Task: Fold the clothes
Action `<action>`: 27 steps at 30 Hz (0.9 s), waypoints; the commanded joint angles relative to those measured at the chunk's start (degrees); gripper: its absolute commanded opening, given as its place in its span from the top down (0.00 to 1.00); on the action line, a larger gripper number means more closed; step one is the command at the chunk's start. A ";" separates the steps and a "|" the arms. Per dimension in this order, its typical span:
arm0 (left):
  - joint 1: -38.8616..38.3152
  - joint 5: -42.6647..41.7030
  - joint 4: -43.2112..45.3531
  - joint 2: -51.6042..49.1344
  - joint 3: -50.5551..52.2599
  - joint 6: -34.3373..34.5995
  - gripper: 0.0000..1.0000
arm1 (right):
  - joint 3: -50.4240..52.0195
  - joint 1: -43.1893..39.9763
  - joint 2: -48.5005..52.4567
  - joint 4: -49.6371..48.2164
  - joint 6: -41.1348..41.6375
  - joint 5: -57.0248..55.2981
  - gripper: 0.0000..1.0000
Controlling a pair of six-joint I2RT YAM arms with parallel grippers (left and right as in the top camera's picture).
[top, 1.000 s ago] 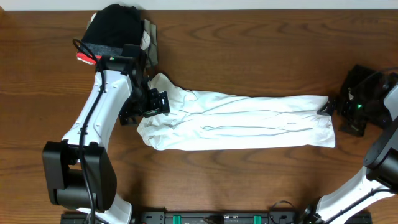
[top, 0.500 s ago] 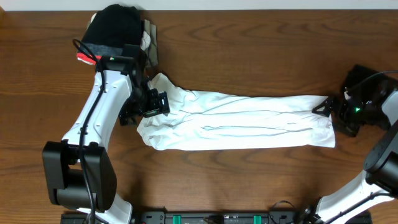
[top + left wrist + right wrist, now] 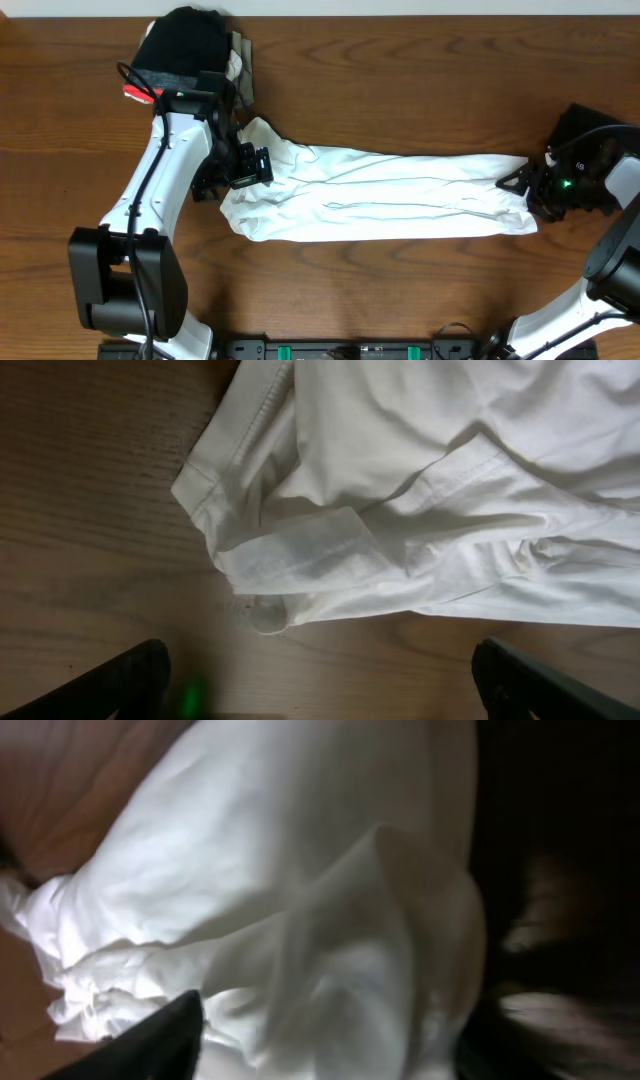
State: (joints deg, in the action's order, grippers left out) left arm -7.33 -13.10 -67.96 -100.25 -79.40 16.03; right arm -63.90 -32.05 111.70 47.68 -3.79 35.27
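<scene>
1. A brown wooden table (image 3: 400,90) is seen filling the overhead view, its grain running across the frame.
2. The white shirt (image 3: 380,195) is laid as a long, wrinkled band across the middle of the frame, from left of centre to near the right edge. Its left end is bunched and slightly wider, and a hemmed sleeve edge is shown folded over there in the left wrist view.
3. The left arm (image 3: 160,190) is stretched from the lower left up to the shirt's left end. The right arm (image 3: 615,250) is seen at the lower right, bent toward the shirt's right end.
4. A black garment (image 3: 185,40) is heaped at the upper left of the frame, apart from the shirt, with a bit of pale cloth tucked at its right side.
5. The left gripper (image 3: 330,685) is held spread wide – its two dark fingertips sit in the bottom corners of the wrist view, with bare wood between them and the shirt's edge just beyond.
6. The right gripper (image 3: 520,182) is placed over the shirt's right end. Cloth is seen between its fingers – whether it is pinched cannot be told.
</scene>
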 commanded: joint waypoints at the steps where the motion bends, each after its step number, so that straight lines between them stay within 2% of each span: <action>1: 0.20 0.74 -0.39 -0.09 -0.33 -0.96 0.02 | 4.98 1.11 6.71 -0.39 2.10 -14.78 0.37; 10: 0.20 0.74 -0.59 -0.09 -0.33 -0.96 0.02 | 4.13 -0.52 6.71 -0.57 4.87 -17.38 0.53; 12: 0.20 0.74 -0.61 -0.09 -0.33 -0.96 0.02 | 3.82 -0.94 6.71 -0.59 5.97 -17.99 0.65; 13: 0.20 0.74 -0.61 -0.09 -0.33 -0.96 0.02 | 3.63 -1.05 6.71 -0.59 6.80 -18.47 0.84; 14: 0.20 0.74 -0.68 -0.09 -0.33 -0.96 0.02 | 3.43 -1.05 6.71 -0.57 7.65 -18.91 0.96; 15: 0.20 0.74 -0.79 -0.09 -0.33 -0.96 0.02 | 3.19 -1.05 6.71 -0.57 8.28 -19.41 0.99; 21: 0.20 0.74 -0.81 -0.09 -0.33 -0.96 0.02 | 1.90 -1.03 6.71 -0.52 8.92 -20.13 0.99; 27: 0.20 0.74 -0.92 -0.09 -0.33 -0.94 0.02 | -0.79 -0.87 6.69 1.88 12.61 -25.97 0.99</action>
State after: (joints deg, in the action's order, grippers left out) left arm -7.33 -13.08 -68.58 -100.25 -79.40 16.03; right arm -65.98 -32.73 113.75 49.67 5.74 29.58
